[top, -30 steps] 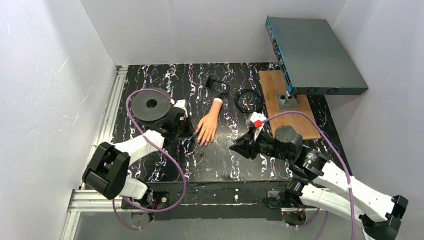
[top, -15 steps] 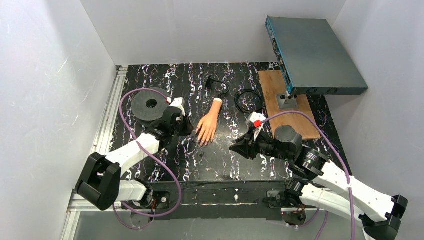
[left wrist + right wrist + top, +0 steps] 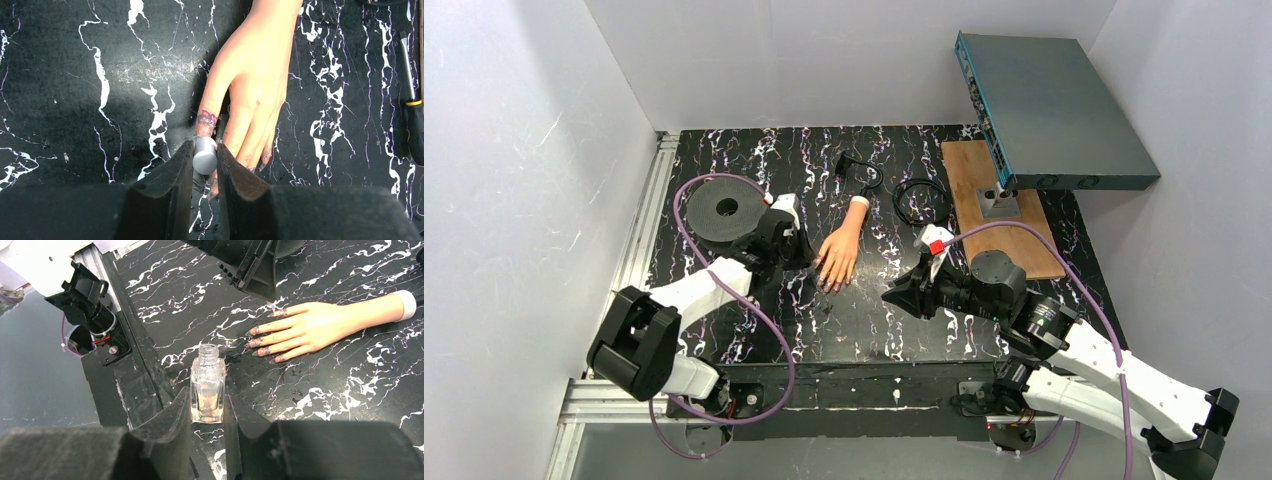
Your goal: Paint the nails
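The flesh-coloured mannequin hand [image 3: 840,252] lies flat on the black marbled table, fingers toward the arms. Its nails [image 3: 256,342] are long, pointed and smeared purple. My left gripper [image 3: 205,148] is shut on a small grey cylindrical cap [image 3: 205,156], held just over the purple-stained tip of the leftmost finger [image 3: 206,120]; any brush below the cap is hidden. In the top view this gripper [image 3: 798,250] sits at the hand's left side. My right gripper [image 3: 206,401] is shut on a clear, uncapped glass polish bottle [image 3: 207,385], upright, in front of the fingertips.
A black tape roll [image 3: 724,208] lies behind the left gripper. A coiled black cable [image 3: 921,198] and a plug [image 3: 849,165] lie behind the hand. A wooden board [image 3: 999,205] carries a grey box [image 3: 1049,100] at the back right. A screwdriver [image 3: 414,125] lies right of the hand.
The left arm's elbow swung out to the left and came back, while its gripper stayed at the fingertips with the cap. The right arm and bottle have not moved.
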`<state>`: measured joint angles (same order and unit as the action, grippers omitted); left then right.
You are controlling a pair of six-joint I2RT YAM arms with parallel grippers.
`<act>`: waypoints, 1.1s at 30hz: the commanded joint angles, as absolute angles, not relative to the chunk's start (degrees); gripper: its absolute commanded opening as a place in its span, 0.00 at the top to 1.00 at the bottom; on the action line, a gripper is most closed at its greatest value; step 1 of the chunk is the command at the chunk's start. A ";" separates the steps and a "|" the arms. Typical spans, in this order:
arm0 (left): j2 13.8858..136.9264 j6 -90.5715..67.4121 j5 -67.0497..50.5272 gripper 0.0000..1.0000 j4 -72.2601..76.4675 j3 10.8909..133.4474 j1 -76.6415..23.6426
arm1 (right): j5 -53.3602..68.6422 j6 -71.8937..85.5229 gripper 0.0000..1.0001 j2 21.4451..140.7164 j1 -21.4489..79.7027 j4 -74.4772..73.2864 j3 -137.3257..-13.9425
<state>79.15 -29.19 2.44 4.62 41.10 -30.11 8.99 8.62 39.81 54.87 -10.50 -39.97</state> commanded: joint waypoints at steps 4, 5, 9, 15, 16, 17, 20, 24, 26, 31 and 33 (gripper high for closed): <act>80.30 -28.92 2.15 1.00 5.86 43.33 -29.88 | 8.86 8.22 0.99 39.66 55.13 -7.21 -41.31; 80.34 -28.92 2.21 1.00 5.84 43.33 -29.88 | 8.89 8.23 0.99 39.68 55.11 -7.22 -41.30; 80.88 -28.42 2.59 1.00 5.80 43.41 -29.88 | 8.89 8.20 0.99 39.60 55.10 -7.16 -41.16; 81.75 -28.05 2.95 1.00 5.89 43.91 -29.88 | 8.84 8.26 0.99 39.17 55.11 -7.26 -40.96; 81.79 -28.00 3.02 1.00 5.89 43.98 -29.88 | 8.86 8.26 0.99 39.04 55.11 -7.29 -40.88; 81.76 -27.89 3.15 1.00 5.82 44.03 -29.88 | 8.79 8.34 0.99 38.99 55.04 -7.32 -40.83; 81.80 -27.63 3.72 1.00 5.59 44.41 -29.88 | 8.83 8.42 0.99 38.85 55.10 -7.30 -40.80; 82.36 -27.34 3.69 1.00 5.43 45.38 -29.88 | 8.83 8.31 0.99 38.94 55.06 -7.38 -40.95; 82.63 -27.21 3.69 1.00 5.45 45.67 -29.88 | 8.79 8.27 0.99 38.94 55.11 -7.51 -40.96; 82.86 -26.90 3.73 1.00 5.10 46.34 -29.88 | 8.55 8.12 0.99 38.83 55.06 -7.83 -41.06; 82.80 -26.97 3.63 1.00 5.14 45.96 -29.88 | 8.58 8.10 0.99 38.80 55.10 -7.83 -41.16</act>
